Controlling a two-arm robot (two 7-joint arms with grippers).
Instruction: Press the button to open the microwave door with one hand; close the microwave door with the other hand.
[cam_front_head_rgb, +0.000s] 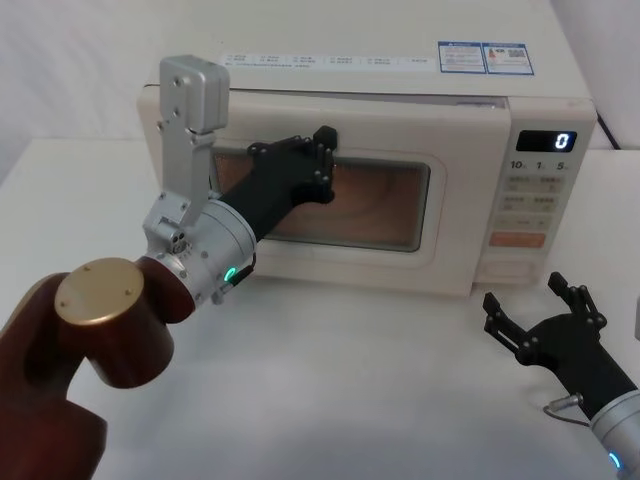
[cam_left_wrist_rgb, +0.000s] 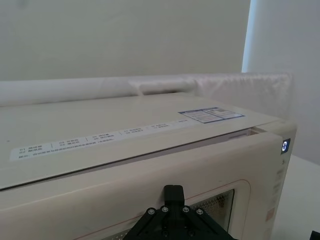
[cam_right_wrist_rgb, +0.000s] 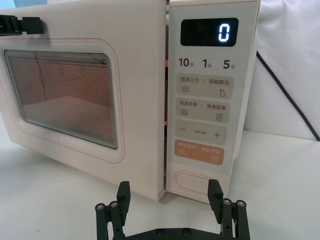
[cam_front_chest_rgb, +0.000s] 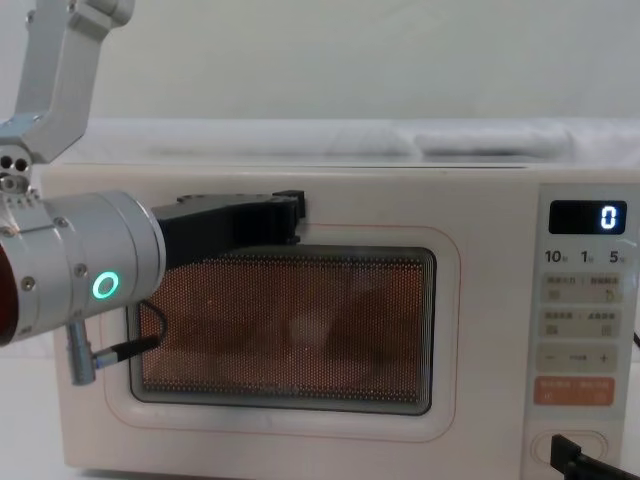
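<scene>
The microwave door (cam_front_head_rgb: 330, 185) fills the centre of the head view, its right edge slightly ajar from the control panel (cam_front_head_rgb: 532, 195). The left gripper (cam_front_head_rgb: 318, 160) sits at upper centre against the door's top band, above the window; its jaws are closed. It is the nearer arm for pushing the door shut. The right gripper (cam_front_head_rgb: 535, 312), jaws spread and empty, rests at lower right just before the button (cam_right_wrist_rgb: 194, 181).

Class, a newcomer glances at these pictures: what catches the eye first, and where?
The cream microwave at the back of the table, its display glowing 0. The left pincer rests against the upper part of the microwave door, which stands slightly ajar. The right pincer hangs open in front of the button low on the panel.
</scene>
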